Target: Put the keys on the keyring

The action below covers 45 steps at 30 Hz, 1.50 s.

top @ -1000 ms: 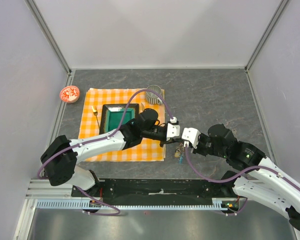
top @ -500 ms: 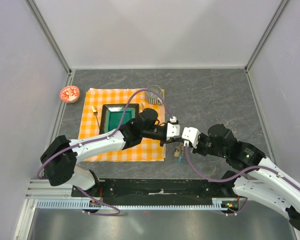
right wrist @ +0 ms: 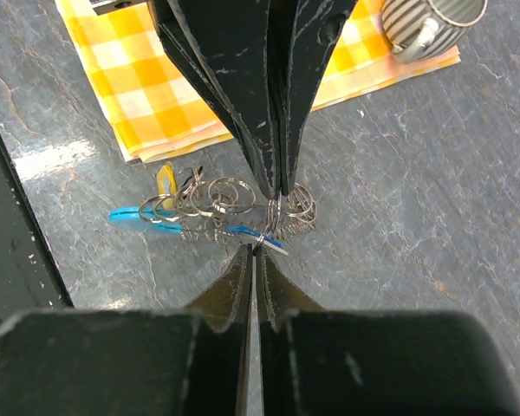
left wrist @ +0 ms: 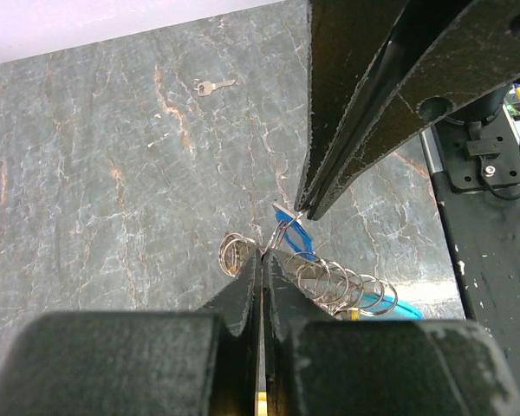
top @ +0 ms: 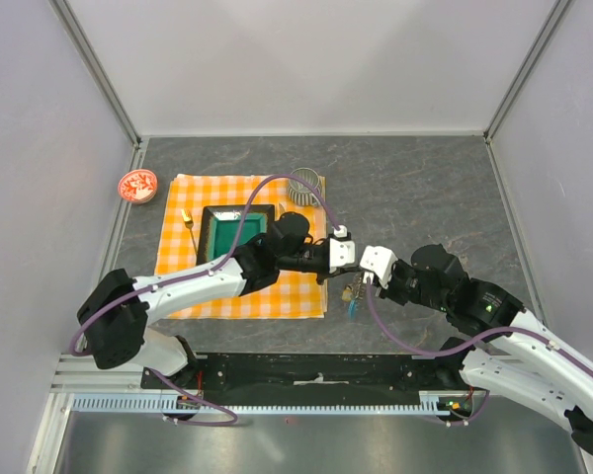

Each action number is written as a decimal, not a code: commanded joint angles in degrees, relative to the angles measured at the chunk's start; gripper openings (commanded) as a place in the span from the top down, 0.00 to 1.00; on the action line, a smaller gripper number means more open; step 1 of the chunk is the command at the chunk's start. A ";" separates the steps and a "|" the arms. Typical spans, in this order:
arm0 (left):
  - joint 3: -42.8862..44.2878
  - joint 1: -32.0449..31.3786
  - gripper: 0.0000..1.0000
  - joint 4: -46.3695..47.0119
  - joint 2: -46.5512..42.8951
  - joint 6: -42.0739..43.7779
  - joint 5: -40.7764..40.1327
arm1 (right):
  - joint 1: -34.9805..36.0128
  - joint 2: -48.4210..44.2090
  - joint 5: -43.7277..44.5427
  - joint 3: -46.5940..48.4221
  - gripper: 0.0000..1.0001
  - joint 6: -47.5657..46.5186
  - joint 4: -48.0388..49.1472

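The keyring (right wrist: 210,204) is a bunch of thin metal rings with a cyan tag (right wrist: 132,214), held up above the grey table; it also shows in the top view (top: 353,294) and the left wrist view (left wrist: 351,288). A yellow key (right wrist: 165,183) and a blue key (right wrist: 262,235) hang in the bunch. My left gripper (left wrist: 262,253) is shut on one ring of the keyring. My right gripper (right wrist: 256,250) faces it, tip to tip, shut on the blue key (left wrist: 292,236) at its small ring. In the top view the two grippers (top: 342,251) (top: 372,265) meet just above the bunch.
A yellow checked cloth (top: 193,296) holds a green tray (top: 217,229) and a gold-coloured fork. A ribbed grey cup (top: 303,183) stands at the cloth's far corner. A red and white dish (top: 136,185) sits far left. A loose metal key (left wrist: 215,85) lies on the table.
Both grippers have shifted slightly upward, still tip to tip, and the ring bunch has shifted with them.
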 commanded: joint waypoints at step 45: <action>-9.83 -4.51 0.98 10.39 -2.32 0.32 -14.85 | 0.73 -5.44 24.31 -3.60 0.75 14.71 14.87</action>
